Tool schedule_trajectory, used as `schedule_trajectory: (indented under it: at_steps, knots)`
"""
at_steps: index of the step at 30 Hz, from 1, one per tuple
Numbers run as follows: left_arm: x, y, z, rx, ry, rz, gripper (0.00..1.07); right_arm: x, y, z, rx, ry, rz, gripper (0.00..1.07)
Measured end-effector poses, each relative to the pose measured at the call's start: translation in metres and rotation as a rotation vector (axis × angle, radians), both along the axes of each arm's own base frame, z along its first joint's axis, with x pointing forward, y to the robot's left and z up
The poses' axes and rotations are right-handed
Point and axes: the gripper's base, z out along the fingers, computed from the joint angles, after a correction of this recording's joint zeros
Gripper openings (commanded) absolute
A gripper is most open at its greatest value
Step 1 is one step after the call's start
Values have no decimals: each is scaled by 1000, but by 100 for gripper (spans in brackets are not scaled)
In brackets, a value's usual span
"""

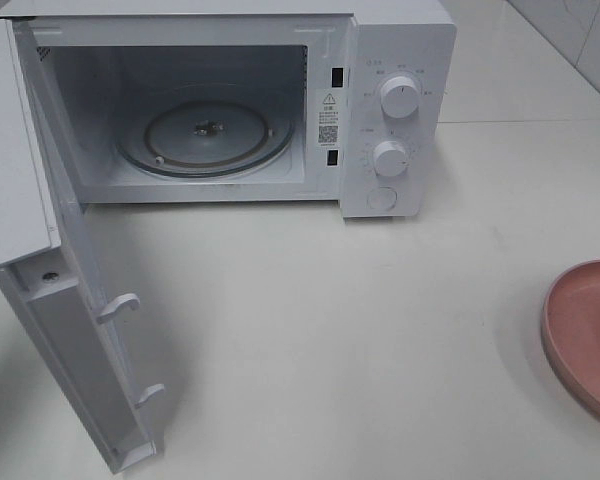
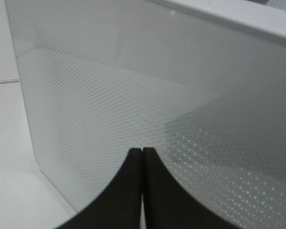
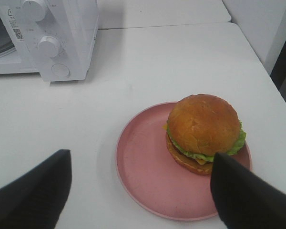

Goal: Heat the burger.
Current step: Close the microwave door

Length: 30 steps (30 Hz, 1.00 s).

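The burger (image 3: pixel 202 131), with a golden-brown bun, green lettuce and a bit of cheese, sits on a round pink plate (image 3: pixel 145 183) on the white table. My right gripper (image 3: pixel 140 157) hovers above the plate's near side, open, its dark fingers (image 3: pixel 38 193) spread wide with nothing between them. The left gripper (image 2: pixel 142 153) is shut and empty, its tips close to the dotted outer face of the microwave door (image 2: pixel 133 86). In the exterior high view only part of the plate (image 1: pixel 580 335) shows at the right edge, and only a dark sliver of the left gripper appears at the left edge.
The white microwave (image 1: pixel 400 60) stands at the back with its door (image 1: pixel 70 340) swung wide open to the left. Inside lies a glass turntable (image 1: pixel 205 135). Two knobs (image 1: pixel 398 97) and a button are on its right panel. The table's edge (image 3: pixel 271 81) runs right of the plate.
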Motion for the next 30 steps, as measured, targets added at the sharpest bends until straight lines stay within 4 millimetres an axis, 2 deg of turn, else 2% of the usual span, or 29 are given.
schedule_trajectory:
  at_steps: [13,23,30]
  knots:
    - [17,-25,-11,9,12,-38,0,0,0,0,0,0,0,76]
    - [43,-56,-10,-32,-9,-24,0,0,0,0,0,0,0,76]
    - [61,-90,-9,-43,-37,-44,0,0,0,0,0,0,0,76]
